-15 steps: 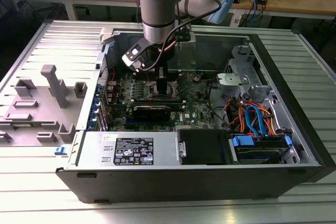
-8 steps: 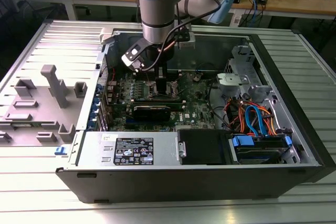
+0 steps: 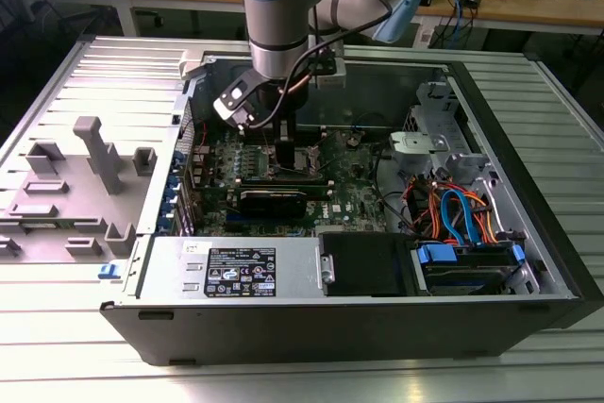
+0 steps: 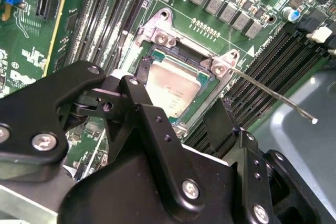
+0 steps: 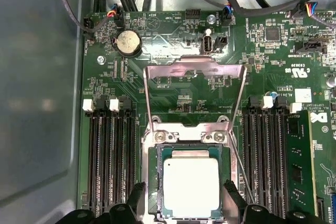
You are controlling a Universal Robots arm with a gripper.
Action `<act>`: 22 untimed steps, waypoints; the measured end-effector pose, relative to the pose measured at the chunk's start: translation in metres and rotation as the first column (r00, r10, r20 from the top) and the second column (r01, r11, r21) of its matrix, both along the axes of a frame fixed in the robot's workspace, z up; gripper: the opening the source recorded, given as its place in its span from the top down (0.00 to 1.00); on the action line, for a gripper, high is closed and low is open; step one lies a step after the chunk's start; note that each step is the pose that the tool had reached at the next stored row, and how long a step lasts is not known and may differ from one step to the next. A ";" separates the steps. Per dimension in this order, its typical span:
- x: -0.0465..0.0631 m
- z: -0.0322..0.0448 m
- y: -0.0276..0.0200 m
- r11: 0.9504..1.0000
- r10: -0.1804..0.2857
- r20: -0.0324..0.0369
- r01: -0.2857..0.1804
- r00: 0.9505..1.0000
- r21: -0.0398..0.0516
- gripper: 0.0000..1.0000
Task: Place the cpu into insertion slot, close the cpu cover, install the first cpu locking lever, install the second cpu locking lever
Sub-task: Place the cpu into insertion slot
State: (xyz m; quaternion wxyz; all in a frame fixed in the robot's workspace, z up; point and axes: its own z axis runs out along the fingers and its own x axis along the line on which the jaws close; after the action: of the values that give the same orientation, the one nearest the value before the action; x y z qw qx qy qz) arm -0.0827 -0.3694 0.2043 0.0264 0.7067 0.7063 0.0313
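Nothing clear enough to read, rows of white print on a black rectangular sticker [image 3: 242, 271] on the silver-grey metal box [image 3: 170, 266] in the exterior view, fine white lettering across the green circuit board [image 5: 273, 61] in the first wrist view

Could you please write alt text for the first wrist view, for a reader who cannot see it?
A silver-grey chip sits in its square socket on a green circuit board, with the open gripper straddling it. The socket's metal cover frame stands flipped open beyond it.
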 end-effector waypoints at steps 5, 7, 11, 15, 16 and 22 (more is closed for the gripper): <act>0.000 -0.0033 0.0000 1.000 0.000 0.000 0.000 1.000 0.012 0.31; 0.000 -0.0033 0.0000 1.000 0.000 0.000 0.000 1.000 0.012 0.31; 0.001 -0.0005 0.0000 1.000 0.001 0.000 -0.001 1.000 0.006 0.31; 0.001 -0.0001 0.0000 1.000 0.001 -0.001 -0.001 1.000 0.006 0.31; 0.002 0.0003 0.0000 1.000 0.001 -0.002 -0.001 1.000 0.006 0.31; 0.006 0.0084 0.0000 1.000 0.003 -0.024 -0.003 1.000 0.005 0.31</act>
State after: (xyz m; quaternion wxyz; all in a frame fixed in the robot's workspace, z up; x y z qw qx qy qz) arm -0.0766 -0.3695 0.2127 0.0161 0.7060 0.7076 0.0244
